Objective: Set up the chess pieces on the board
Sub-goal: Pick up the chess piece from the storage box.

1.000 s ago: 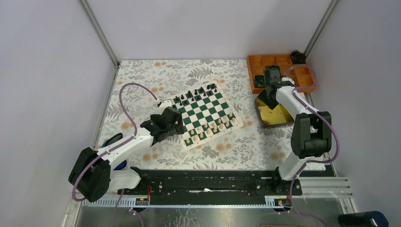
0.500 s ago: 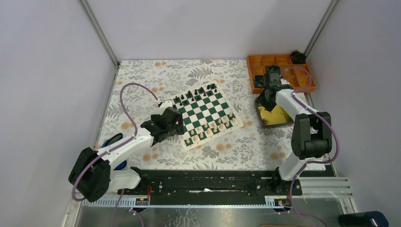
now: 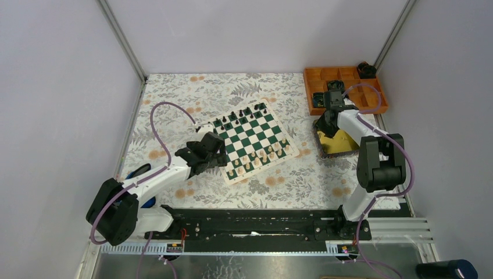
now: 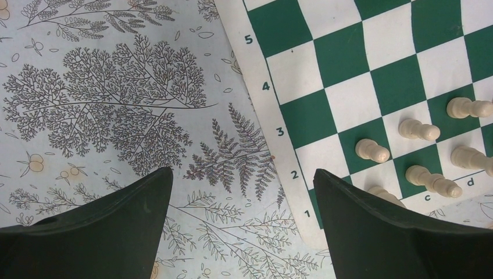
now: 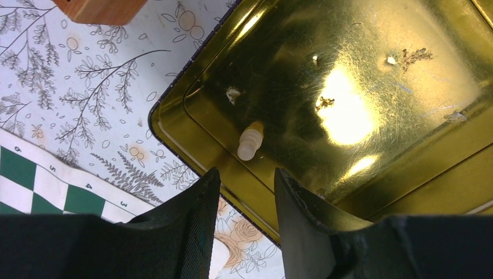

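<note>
The board [image 3: 251, 135] lies at mid-table, turned at an angle. Black chess pieces [image 3: 240, 113] line its far edge and cream ones [image 3: 263, 156] its near edge. My left gripper [image 3: 208, 152] hovers over the board's near left corner. In the left wrist view it [image 4: 242, 174] is wide open and empty, with cream pawns [image 4: 372, 150] standing to its right on the board [image 4: 349, 58]. My right gripper [image 3: 327, 119] hangs over the gold tin's far left corner. Its jaws [image 5: 247, 172] stand apart with nothing between them. One cream piece [image 5: 250, 143] lies in the tin just beyond the fingertips.
The gold tin [image 3: 340, 145] [image 5: 360, 87] sits right of the board. Behind it stands an orange compartment tray [image 3: 349, 75] holding black cables [image 3: 318, 97]. A blue object [image 3: 138, 171] lies by the left arm. Grey walls close in the floral-cloth table.
My right gripper has sunk lower over the tin's far left corner and its jaws have narrowed. The left arm has barely moved and stays wide open.
</note>
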Robot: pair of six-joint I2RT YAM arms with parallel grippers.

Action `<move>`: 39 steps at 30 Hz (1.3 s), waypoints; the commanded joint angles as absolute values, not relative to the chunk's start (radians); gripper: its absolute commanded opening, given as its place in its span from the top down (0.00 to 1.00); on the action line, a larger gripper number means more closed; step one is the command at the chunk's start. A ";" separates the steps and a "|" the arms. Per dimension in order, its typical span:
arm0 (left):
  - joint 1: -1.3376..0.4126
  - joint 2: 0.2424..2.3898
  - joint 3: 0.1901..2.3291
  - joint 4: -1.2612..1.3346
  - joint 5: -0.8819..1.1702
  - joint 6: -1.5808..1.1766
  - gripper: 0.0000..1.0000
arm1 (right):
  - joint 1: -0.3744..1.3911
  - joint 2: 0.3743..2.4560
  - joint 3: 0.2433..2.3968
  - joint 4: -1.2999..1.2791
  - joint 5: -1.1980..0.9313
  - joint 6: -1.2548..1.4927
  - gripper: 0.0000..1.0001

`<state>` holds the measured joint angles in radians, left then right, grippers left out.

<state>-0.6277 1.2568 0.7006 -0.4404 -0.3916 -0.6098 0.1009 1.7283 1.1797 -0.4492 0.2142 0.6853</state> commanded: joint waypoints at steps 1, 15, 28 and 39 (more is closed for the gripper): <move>-0.633 1.267 0.723 -0.395 -0.408 -0.590 0.01 | 0.092 1.744 1.171 -0.424 0.189 0.679 0.55; -0.634 1.287 0.725 -0.395 -0.411 -0.590 0.01 | 0.082 1.786 1.164 -0.394 0.146 0.693 0.61; -0.634 1.308 0.728 -0.394 -0.413 -0.591 0.01 | 0.082 1.812 1.156 -0.381 0.129 0.695 0.70; -0.634 1.305 0.727 -0.395 -0.421 -0.592 0.01 | 0.082 1.802 1.173 -0.396 0.148 0.675 0.89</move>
<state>-0.6277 1.3033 0.7010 -0.4400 -0.3923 -0.6094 0.0849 1.8149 1.1599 -0.3836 0.1383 0.6895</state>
